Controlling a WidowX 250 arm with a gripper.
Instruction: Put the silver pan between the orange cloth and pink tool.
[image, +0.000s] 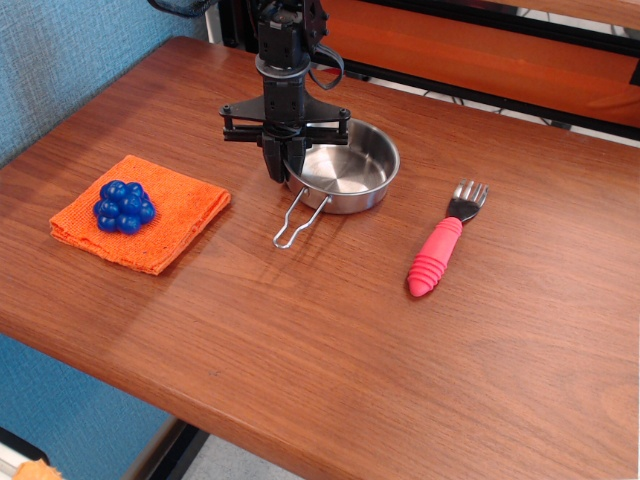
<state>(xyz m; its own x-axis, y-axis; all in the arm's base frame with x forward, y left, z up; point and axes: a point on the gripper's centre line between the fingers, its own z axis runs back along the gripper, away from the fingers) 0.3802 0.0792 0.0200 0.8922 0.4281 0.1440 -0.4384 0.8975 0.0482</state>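
Claw (279, 168) hangs straight down from a black arm at the far side, fingers pressed together on the left rim of the silver pan (343, 178), pinching it right by where the wire handle joins. Can't tell whether the pan base is touching the tabletop (330, 330) or just off it; a shadow sits tight under it.

Single view, so everything from it:
- Pan sits roughly mid-tabletop, toward the far side. Its looped wire handle sticks out toward the near-left.
- Orange cloth (175, 215) lies flat at the left, well apart from the pan, with bare wood between them. Blue bumpy ball cluster (124, 206) rests on top of the cloth, left of its centre.
- Pink tool (436, 256) lies at the right, ribbed handle pointing near, silver tines pointing far. It's near the pan but not touching; clear gap between pan rim and tines.
- Left to right the order reads cloth, pan, tool, with the pan a bit farther back than both.
- Blue textured wall runs along the left edge; orange panel with black framing stands behind the far edge.
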